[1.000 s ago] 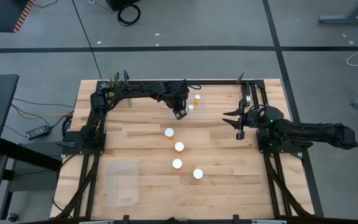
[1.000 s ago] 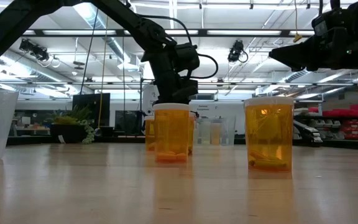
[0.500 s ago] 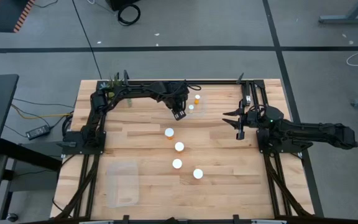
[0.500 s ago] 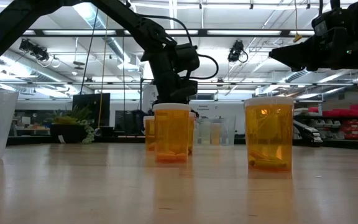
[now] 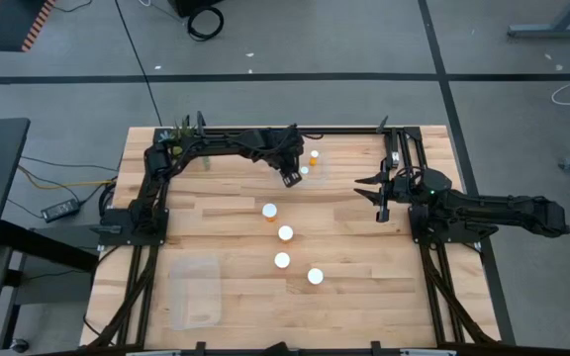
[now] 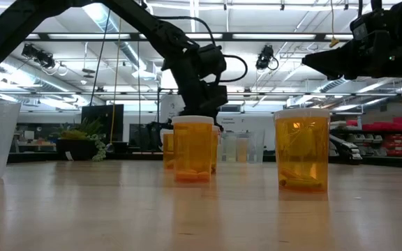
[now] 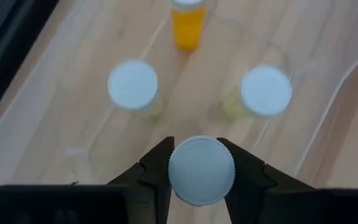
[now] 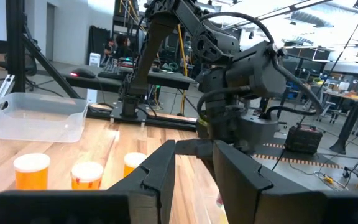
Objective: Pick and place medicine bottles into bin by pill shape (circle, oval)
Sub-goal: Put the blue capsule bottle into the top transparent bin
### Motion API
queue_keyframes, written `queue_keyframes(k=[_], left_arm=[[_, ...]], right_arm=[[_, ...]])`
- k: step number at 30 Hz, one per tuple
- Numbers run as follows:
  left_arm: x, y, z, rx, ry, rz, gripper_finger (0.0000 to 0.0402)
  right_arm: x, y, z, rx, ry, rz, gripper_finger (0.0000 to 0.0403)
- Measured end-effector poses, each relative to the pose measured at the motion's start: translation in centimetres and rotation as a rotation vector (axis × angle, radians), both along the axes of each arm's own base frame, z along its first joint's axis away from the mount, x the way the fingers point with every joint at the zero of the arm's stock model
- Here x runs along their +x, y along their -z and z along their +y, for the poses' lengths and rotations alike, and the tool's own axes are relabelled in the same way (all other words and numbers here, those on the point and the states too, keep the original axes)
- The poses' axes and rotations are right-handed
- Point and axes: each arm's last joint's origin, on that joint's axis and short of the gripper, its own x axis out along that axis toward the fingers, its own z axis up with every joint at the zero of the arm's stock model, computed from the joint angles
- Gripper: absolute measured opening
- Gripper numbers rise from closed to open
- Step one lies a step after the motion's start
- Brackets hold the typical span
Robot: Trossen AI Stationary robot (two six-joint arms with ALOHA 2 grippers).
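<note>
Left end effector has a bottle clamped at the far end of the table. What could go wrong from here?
1. The left end effector holds its bottle only by the white cap between the finger tips, so it may slip during the carry.
2. Two capped bottles stand close beneath the left end effector; a low move could knock them.
3. The clear bin lies at the near left, and four bottles, like this one, stand mid-table near that path.

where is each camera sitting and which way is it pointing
High view: overhead, straight down on the table; both arms show.
Low view: at tabletop height, level across it; nearest bottle large, left arm behind.
Left wrist view: on the left arm, looking down past its tool, shut on a white-capped bottle.
Right wrist view: on the right arm, facing across the table; right tool foreground.
Shared: high and right wrist both show the clear bin.
</note>
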Motion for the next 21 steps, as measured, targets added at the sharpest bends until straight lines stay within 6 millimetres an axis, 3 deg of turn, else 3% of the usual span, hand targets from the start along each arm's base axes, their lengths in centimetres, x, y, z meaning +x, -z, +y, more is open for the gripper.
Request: queue_keyframes(k=[8,14,21], left_arm=[[0.8,2.4,0.1,-0.004,0.005,0.014,0.0125],[0.9,2.4,0.1,0.001,0.011,0.015,0.0119],[0.8,2.5,-0.1,-0.011,0.009,0.037,0.0140]], right_arm=[[0.0,0.0,0.0,0.001,0.000,0.002,0.0115],[0.0,0.0,0.0,0.001,0.000,0.004,0.0115],[0.0,0.0,0.0,0.002,0.000,0.005,0.0115]])
